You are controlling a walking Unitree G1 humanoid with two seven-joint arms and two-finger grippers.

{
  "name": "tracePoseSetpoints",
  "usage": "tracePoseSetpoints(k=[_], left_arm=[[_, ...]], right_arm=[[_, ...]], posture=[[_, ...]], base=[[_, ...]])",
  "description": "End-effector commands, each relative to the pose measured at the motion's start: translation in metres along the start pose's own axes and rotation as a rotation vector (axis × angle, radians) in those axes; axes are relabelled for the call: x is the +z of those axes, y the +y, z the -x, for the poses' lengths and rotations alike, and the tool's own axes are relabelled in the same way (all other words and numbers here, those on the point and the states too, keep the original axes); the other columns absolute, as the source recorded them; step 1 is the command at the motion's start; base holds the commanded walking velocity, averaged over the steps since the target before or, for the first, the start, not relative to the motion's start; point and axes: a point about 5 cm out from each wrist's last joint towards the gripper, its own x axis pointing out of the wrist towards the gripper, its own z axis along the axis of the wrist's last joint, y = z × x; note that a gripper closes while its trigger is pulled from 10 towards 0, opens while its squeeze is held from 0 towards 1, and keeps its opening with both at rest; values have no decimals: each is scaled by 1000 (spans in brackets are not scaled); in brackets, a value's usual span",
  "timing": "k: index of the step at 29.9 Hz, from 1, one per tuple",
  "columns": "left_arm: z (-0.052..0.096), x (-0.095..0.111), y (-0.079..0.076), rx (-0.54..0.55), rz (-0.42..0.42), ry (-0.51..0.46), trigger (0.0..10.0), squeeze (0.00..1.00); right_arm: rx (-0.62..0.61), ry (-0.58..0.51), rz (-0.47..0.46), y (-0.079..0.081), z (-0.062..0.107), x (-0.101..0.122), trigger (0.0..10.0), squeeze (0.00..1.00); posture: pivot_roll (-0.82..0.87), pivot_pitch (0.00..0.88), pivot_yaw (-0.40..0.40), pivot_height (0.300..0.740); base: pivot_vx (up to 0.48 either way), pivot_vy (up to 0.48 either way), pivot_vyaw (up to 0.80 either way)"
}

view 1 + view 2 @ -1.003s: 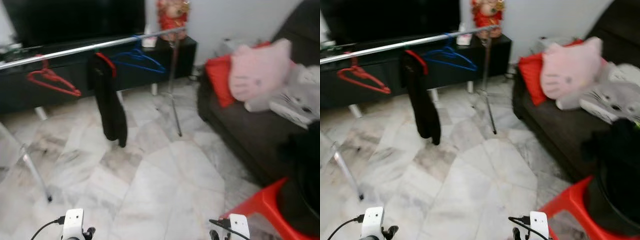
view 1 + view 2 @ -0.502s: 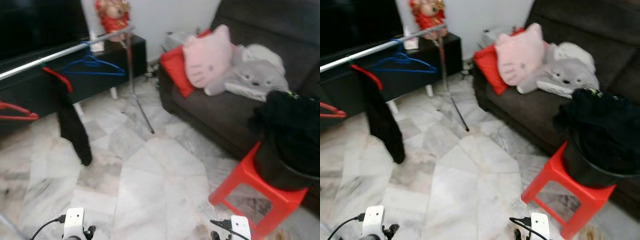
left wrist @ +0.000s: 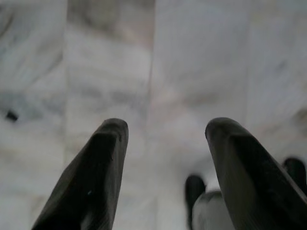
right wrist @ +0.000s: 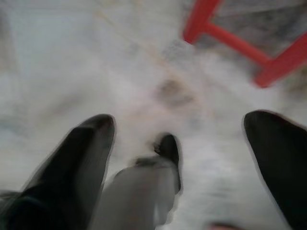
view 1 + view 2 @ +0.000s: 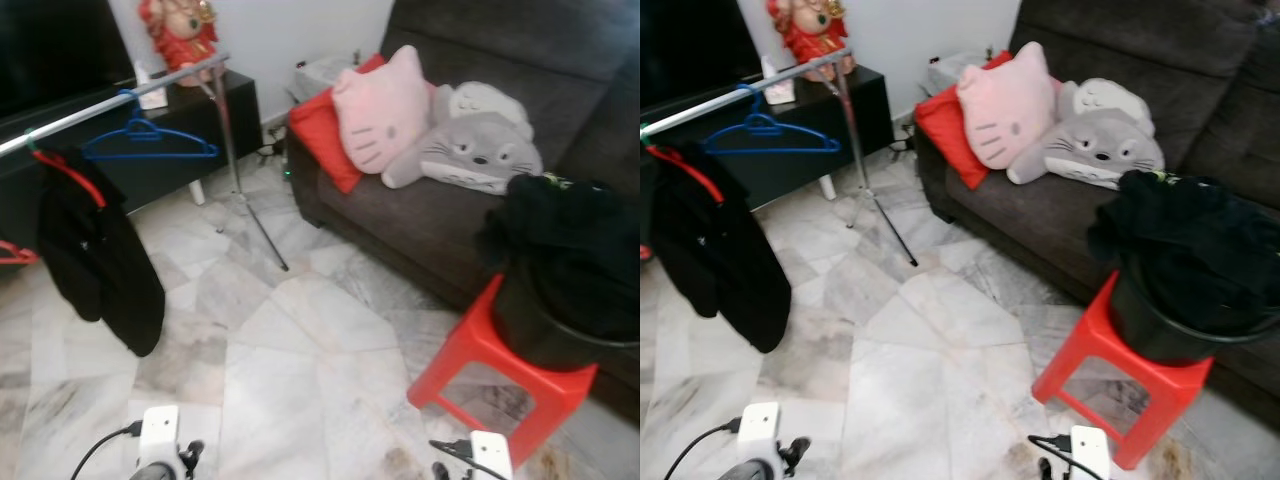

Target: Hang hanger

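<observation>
Hanging from the silver metal rail (image 5: 110,108), the light, stiff blue plastic hanger (image 5: 148,145) wants gripping at its hook, both hands (image 3: 160,139) (image 4: 180,143) released.

Head eyes look down across the marble floor (image 5: 300,380); wrist cameras face it closely.

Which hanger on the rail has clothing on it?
The red hanger, beside the blue one: a black garment hangs from it. The blue hanger, nearer the rail's stand, is bare.
</observation>
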Motion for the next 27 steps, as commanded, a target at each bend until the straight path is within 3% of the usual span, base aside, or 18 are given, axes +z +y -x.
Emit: tracePoseSetpoints(k=[1,27], left_arm=[[-3,10,-7,-18,-2,-19,10000,0],[-3,11,-6,-27,12,-31,10000,0]], right_arm=[[-15,19,1,-7,2,-7,10000,0],[-24,13,-16,-7,2,-7,10000,0]], posture=[[-67,0,57,740],[-58,0,52,740]], base=[[0,0,-656],[0,0,-656]])
